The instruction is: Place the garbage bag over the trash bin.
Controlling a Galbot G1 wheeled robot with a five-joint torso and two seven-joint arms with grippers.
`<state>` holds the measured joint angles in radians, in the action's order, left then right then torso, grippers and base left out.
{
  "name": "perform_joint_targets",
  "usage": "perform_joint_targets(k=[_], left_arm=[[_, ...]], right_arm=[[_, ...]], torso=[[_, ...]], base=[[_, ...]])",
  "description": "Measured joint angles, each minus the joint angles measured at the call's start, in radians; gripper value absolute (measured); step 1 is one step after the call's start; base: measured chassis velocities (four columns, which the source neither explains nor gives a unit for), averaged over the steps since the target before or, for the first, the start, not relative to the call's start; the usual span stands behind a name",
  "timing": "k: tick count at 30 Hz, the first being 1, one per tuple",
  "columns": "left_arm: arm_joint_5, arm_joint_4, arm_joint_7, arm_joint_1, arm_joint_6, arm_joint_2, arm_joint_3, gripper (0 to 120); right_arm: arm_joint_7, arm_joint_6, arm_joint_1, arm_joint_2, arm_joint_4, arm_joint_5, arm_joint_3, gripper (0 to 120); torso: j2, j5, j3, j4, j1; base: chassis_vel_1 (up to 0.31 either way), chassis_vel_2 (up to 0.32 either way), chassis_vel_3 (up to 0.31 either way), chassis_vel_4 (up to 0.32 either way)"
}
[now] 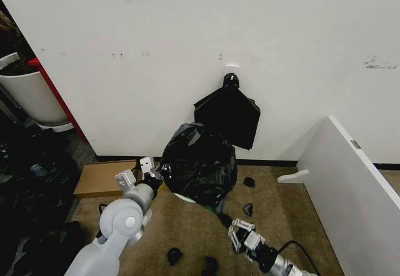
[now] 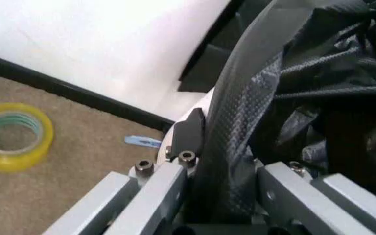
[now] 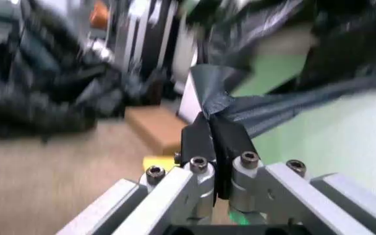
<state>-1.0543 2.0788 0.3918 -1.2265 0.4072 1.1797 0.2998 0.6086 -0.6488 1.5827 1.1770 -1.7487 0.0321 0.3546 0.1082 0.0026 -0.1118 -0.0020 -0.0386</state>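
Against the wall, the garbage bag drapes the trash bin; left gripper and right gripper each pinch its film. Light, slippery plastic likely holds best gripped at the hem.

1. Left hand is hemmed on its right by the draped garbage bag; a cardboard box lies just to its left.
2. Behind both hands stands the wall, where a black bundle hangs.
3. Right hand has a white board to its right and black scraps nearby on the open carpet.
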Motion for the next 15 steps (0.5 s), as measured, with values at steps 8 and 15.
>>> perform_joint_targets(k=[8, 15], left_arm=[[-0.04, 0.076, 0.019, -0.041, 0.04, -0.009, 0.002, 0], [0.006, 0.071, 0.018, -0.056, 0.031, -0.019, -0.018, 0]], right_arm=[[-0.309, 0.014, -0.093, 0.037, 0.128, -0.27, 0.039, 0], [-0.491, 0.003, -0.11, 0.028, 0.161, -0.301, 0.031, 0]], torso=[[0.0, 0.0003, 0.0, 0.0001, 0.0], [0.0, 0.0002, 0.0, 0.0001, 0.0]], base=[[0.0, 0.0, 0.0, 0.0], [0.0, 0.0, 0.0, 0.0]])
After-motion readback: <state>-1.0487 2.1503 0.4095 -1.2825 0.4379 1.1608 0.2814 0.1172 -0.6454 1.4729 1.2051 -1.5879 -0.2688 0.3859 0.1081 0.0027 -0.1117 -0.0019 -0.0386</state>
